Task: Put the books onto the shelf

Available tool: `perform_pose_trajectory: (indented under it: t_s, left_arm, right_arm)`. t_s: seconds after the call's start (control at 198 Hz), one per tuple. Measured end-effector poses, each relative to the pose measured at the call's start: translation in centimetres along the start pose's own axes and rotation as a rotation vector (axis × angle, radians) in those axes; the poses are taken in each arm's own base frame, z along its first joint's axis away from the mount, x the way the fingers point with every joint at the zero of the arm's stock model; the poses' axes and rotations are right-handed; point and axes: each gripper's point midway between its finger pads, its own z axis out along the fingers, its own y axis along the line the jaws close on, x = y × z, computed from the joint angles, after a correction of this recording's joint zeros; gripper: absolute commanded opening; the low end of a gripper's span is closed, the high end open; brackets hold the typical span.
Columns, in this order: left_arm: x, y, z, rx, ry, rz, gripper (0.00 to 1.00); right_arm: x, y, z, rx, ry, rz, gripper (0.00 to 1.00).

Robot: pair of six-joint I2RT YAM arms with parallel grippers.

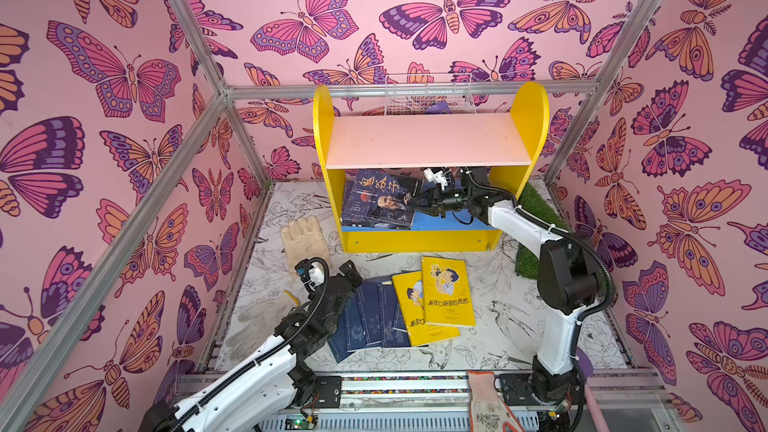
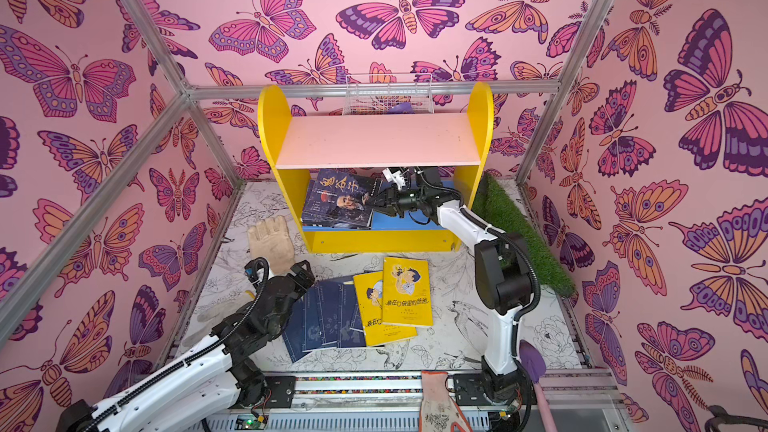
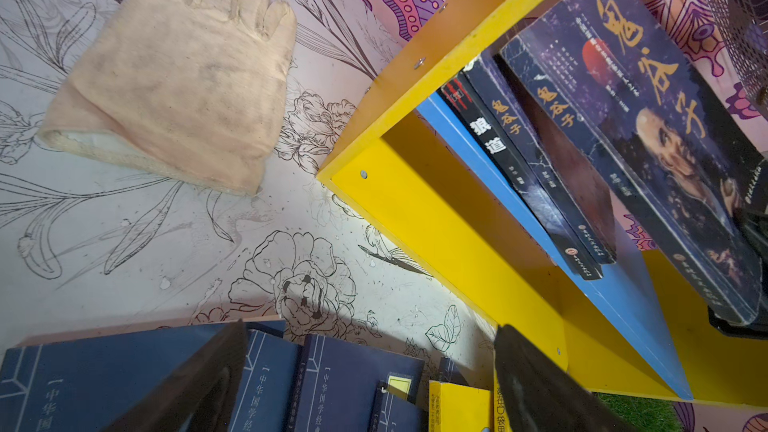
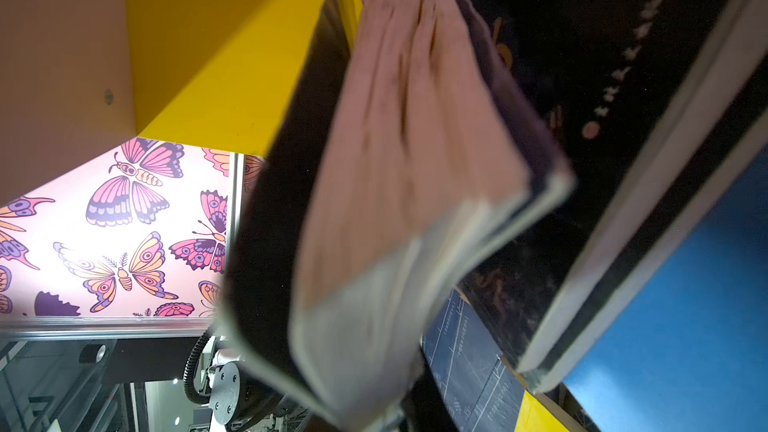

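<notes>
At the bottom left in both top views, we see the left gripper (image 1: 351, 274), its jaws spread wide and holding nothing. It is poised just above a fan of navy books (image 1: 365, 322) lying flat on the patterned floor (image 1: 498, 326). Touching their right side are two yellow books (image 1: 446, 292), one lying partly over the other. A beige glove (image 1: 305, 238) lies just beyond, left of centre.

Further back, at the centre of the frame, stands the shelf (image 1: 530, 114). On the left of its blue lower board (image 1: 449, 222), a few dark books (image 1: 374, 218) lean together. The right gripper (image 1: 417, 201) reaches in from the right, its jaws narrow and pinched on the edge of the front dark book (image 1: 386, 195). The pink upper board (image 1: 424, 139) carries no books.

We judge the task to be under halfway. A few books are shelved and one is being settled. The navy and yellow ones are left to lift.
</notes>
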Motion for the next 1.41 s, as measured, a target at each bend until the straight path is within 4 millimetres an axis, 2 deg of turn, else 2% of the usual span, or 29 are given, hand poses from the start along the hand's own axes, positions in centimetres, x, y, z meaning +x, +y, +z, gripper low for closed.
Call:
perform_pose_trajectory:
  t_s: [0.116,0.257,0.328,0.454,0.549,0.751,0.847,0.952,1.028,1.179,1.295,1.406]
  left_arm:
    - [0.1,0.0,0.1,-0.001,0.006,-0.002,0.95]
    - [0.2,0.0,0.1,0.0,0.009,-0.005,0.95]
    - [0.2,0.0,0.1,0.001,0.009,-0.006,0.95]
    - [0.2,0.0,0.1,0.0,0.009,-0.009,0.95]
    - [0.2,0.0,0.1,0.001,0.01,-0.014,0.95]
    - [0.3,-0.1,0.1,0.002,0.013,-0.023,0.94]
    - [0.3,-0.1,0.1,0.003,0.013,-0.025,0.94]
    - [0.4,-0.2,0.1,0.01,0.019,-0.027,0.94]
    - [0.5,-0.4,0.1,0.017,0.025,-0.03,0.94]
    - [0.6,-0.6,0.2,0.024,0.031,-0.031,0.94]
    - [0.6,-0.6,0.2,0.025,0.03,-0.032,0.94]
    - [0.6,-0.6,0.2,0.025,0.03,-0.032,0.94]
  right_arm:
    - [-0.1,-0.7,0.3,0.01,0.01,0.007,0.02]
    - [-1.3,-1.6,1.1,0.024,0.022,0.001,0.06]
    - [-1.8,-1.9,1.5,0.036,0.024,-0.005,0.15]
    - [-2.8,-2.2,1.7,0.098,0.005,-0.026,0.42]
    - [-3.3,-2.6,1.6,0.167,-0.021,-0.048,0.55]
    - [-2.8,-4.6,1.4,0.305,-0.027,-0.076,0.64]
    - [-2.4,-5.2,0.8,0.38,-0.031,-0.101,0.66]
    - [-2.4,-5.0,0.0,0.455,-0.053,-0.135,0.66]
    - [-2.6,-4.6,-0.8,0.499,-0.08,-0.159,0.64]
    - [-2.4,-5.6,-1.4,0.539,-0.109,-0.135,0.61]
    - [-3.0,-5.2,-1.3,0.523,-0.14,-0.122,0.56]
    - [-3.6,-5.1,-1.1,0.511,-0.165,-0.105,0.47]
